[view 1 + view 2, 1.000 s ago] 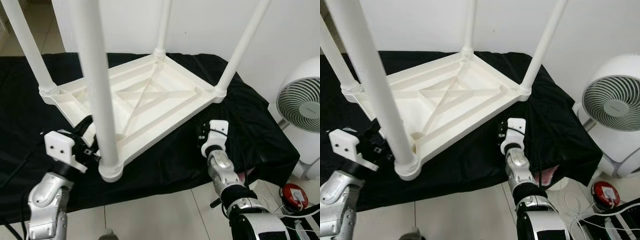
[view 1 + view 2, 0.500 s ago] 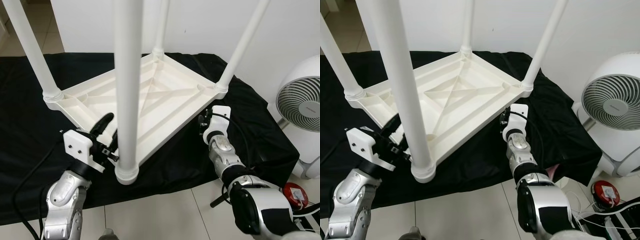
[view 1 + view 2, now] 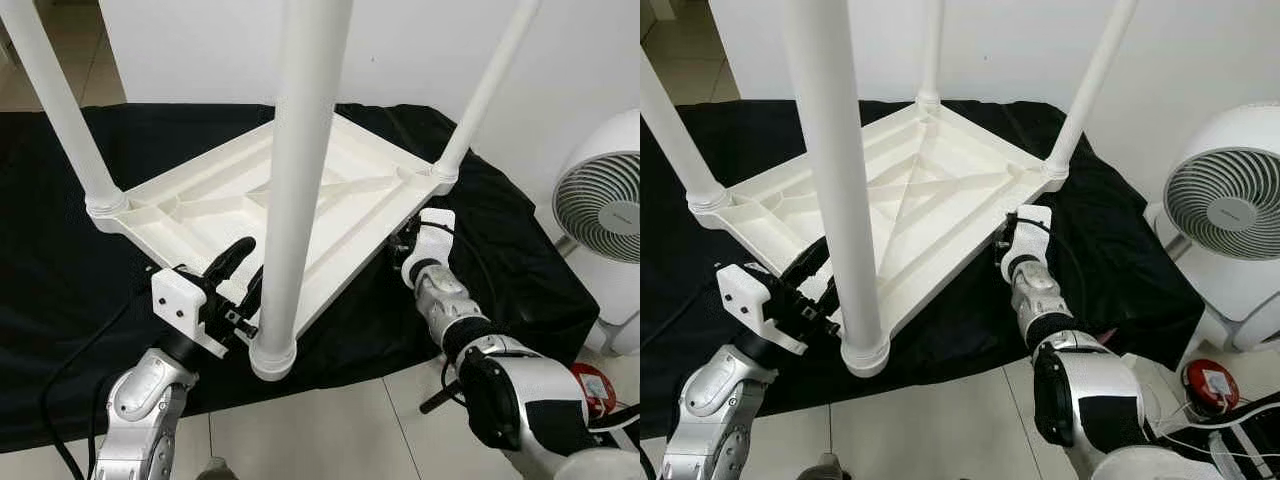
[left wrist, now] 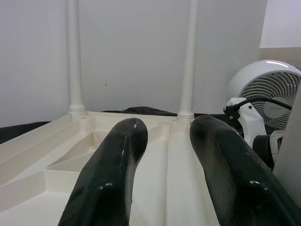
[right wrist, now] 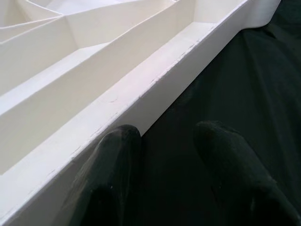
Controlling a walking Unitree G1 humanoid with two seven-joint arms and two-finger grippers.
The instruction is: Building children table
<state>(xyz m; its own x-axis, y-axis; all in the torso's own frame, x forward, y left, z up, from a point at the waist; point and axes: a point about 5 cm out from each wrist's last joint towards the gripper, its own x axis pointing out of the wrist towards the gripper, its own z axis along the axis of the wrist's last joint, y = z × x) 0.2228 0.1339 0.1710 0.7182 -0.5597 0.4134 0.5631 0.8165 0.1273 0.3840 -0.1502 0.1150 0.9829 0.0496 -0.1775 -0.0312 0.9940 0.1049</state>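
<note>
White wall (image 3: 200, 50), pale tiled floor (image 3: 330, 440), black cloth (image 3: 60, 250), white fan (image 3: 605, 200) at right.

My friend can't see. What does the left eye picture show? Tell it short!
A white table lies upside down on a black cloth, its legs sticking up. The left gripper, jaws open, reaches over the table's near edge beside the nearest leg, and the right gripper is at the right edge. A white fan stands to the right.

The left pincer (image 3: 238, 278) has moved over to the table (image 3: 330, 190) rim, perhaps tilting it.
</note>
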